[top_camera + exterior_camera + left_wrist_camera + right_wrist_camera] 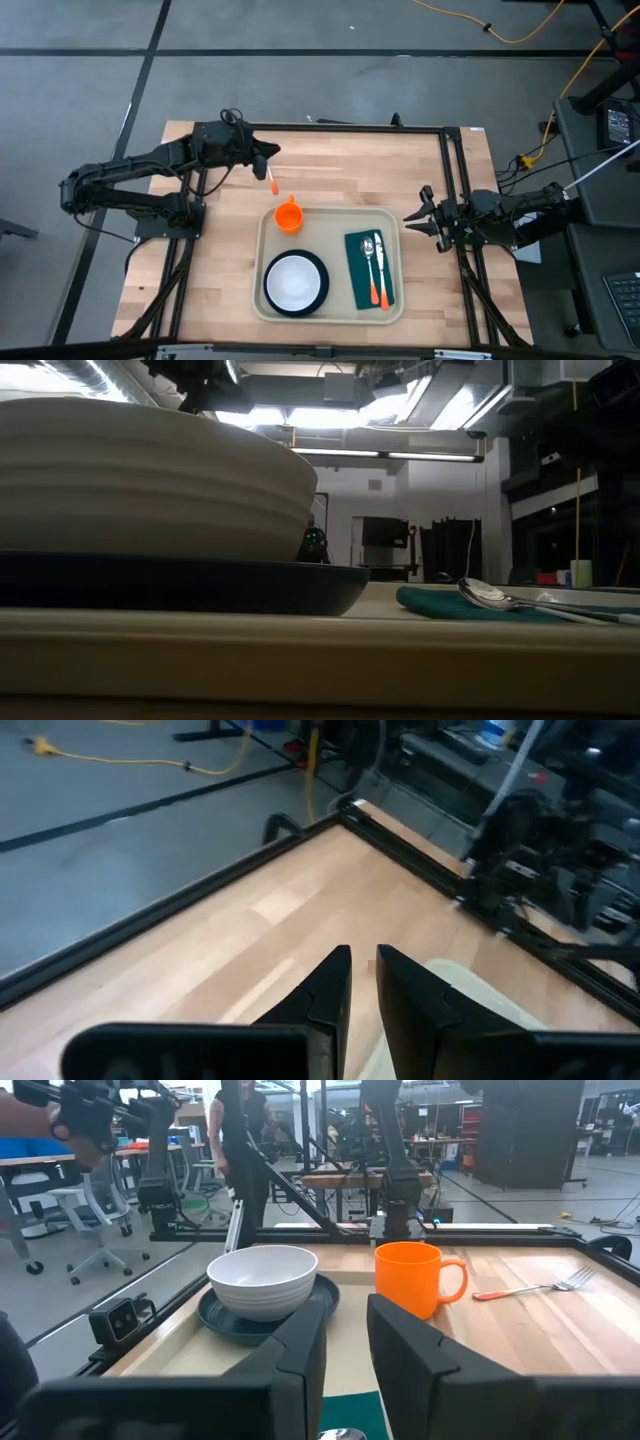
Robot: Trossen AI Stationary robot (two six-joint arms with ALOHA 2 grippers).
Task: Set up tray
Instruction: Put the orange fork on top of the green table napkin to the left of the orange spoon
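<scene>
Nearest the front edge of the wooden table [210, 300], we see the tray [330, 312], a cream rectangle with rounded corners and a raised rim, lying flat slightly toward the right arm's side. At its front left a dark blue plate [295, 283] carries a white bowl [292, 281]; in the low view the bowl [150, 475] fills most of the frame above the plate [200, 588]. To the right on the tray lies a dark green cloth [368, 270], with a spoon [368, 252] and a second orange-handled utensil [379, 270] lying side by side on it. The low view shows the spoon [490, 596] resting on the cloth [440, 603].

Farther back, an orange mug [288, 216] stands at the tray's rear left corner; from above we cannot tell whether it sits inside the rim or on it. In the right wrist view the mug [415, 1278] stands beside the bowl [263, 1282].

Beyond the mug, an orange-handled fork [272, 180] lies on bare wood, apart from the tray, also seen in the right wrist view [535, 1288].

The right gripper [415, 221] hovers just off the tray's right edge, its jaws narrow and holding nothing. The left gripper [268, 154] sits above the back of the table, near the fork, its fingers [330, 985] nearly together and empty.

In the room behind, a person [235, 1130] stands among the equipment.
</scene>
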